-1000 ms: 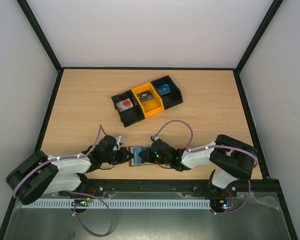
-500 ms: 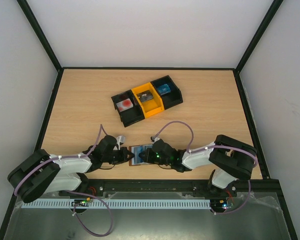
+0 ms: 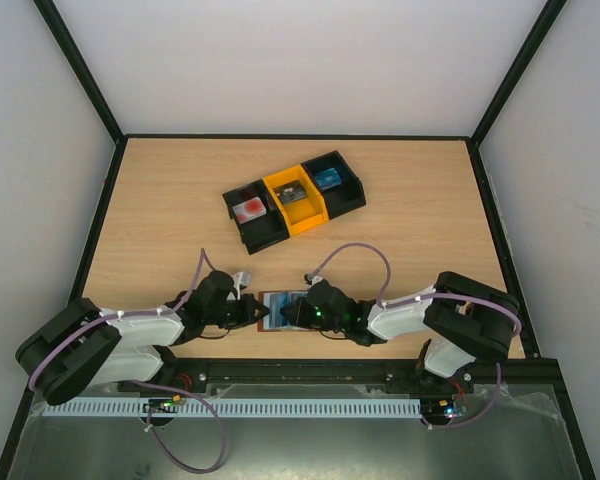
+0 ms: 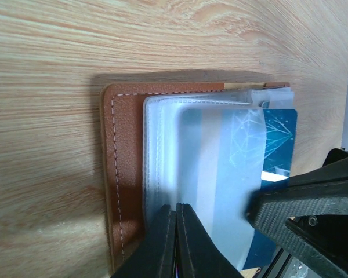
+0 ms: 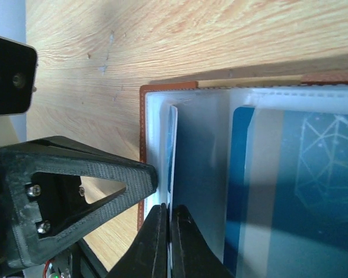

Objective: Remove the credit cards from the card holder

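Lying open, card holder (image 3: 276, 309) lengthwise left-to-right

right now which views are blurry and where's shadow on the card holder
Left wrist view: table grain and the card holder stitching crisp, a dark shadow along its upper edge. Right wrist view: milky sleeves soften the blue card. Top view: even light, holder small.
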### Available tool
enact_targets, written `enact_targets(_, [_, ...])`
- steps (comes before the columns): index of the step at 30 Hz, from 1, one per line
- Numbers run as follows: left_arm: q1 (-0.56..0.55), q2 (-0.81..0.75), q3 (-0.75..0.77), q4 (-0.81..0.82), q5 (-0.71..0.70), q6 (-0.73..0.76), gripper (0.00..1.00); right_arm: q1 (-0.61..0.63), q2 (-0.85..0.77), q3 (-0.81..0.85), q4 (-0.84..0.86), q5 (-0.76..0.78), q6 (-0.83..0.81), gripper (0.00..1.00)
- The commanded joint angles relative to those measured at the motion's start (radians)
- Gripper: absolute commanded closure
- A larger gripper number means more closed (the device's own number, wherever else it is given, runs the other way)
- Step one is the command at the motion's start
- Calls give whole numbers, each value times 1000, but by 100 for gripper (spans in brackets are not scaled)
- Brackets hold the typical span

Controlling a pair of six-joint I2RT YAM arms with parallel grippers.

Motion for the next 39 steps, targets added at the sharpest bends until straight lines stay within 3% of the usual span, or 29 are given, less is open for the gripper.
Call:
enact_targets(1, [1, 10, -23, -43, -22, 3, 96, 7, -39, -16, -30, 48, -8, 93])
enact_targets(5, [1, 30, -24, -31, -16, 2, 96, 7, -46, -24, -40, 59, -9, 90])
enact_targets(16, [1, 35, -22, -24, -13, -1, 96, 8, -61, -21, -72, 71, -26, 98])
enact_targets(39, [1, 16, 12, -62, -8, 3, 94, -19, -292, -8, -317, 235, -182, 98])
